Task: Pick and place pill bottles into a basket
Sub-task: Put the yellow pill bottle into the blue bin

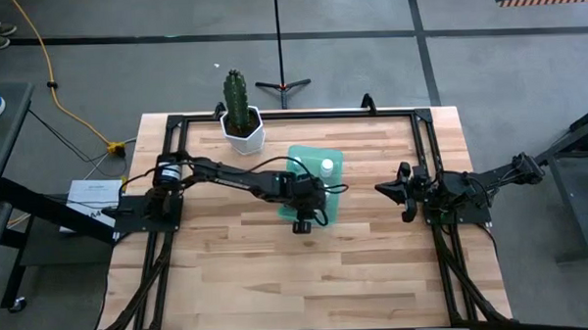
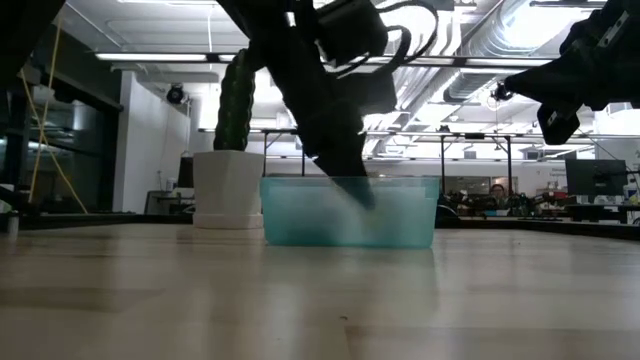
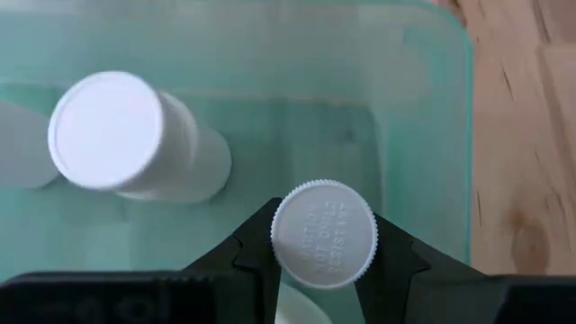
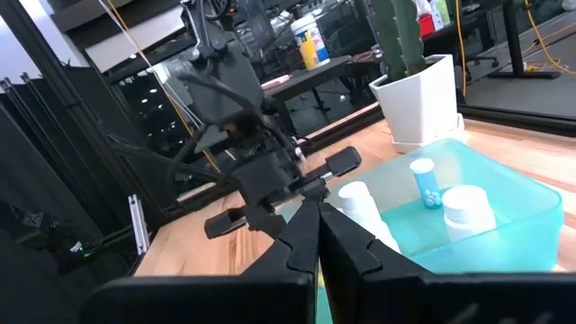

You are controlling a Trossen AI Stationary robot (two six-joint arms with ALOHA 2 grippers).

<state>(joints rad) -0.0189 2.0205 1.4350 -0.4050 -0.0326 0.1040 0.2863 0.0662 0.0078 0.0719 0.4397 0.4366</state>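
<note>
The teal-green basket (image 1: 335, 160) sits at the table's middle, with its wall also in the low view (image 2: 400, 215). My left gripper (image 3: 324, 261) reaches down into it and is shut on a white pill bottle (image 3: 324, 232). A second bottle (image 3: 126, 135) stands upright on the basket floor beside it, and a third (image 3: 16, 148) shows at the picture's edge. Bottles also show in the right wrist view (image 4: 466, 209). My right gripper (image 4: 318, 229) (image 1: 398, 191) is shut and empty, raised above the table to the right of the basket. My left gripper pinches the bottle's ribbed white cap (image 3: 286, 243) between its two fingers, one on each side of the cap. The fingers come from above, pointing down into the basket. The bottle stands upright, cap up. I cannot tell whether its base rests on the basket floor.
A white hexagonal pot with a cactus (image 1: 244, 128) stands just far-left of the basket. A black frame (image 1: 273, 115) runs round the table's edges. Bare wood (image 1: 298, 273) lies toward the near edge.
</note>
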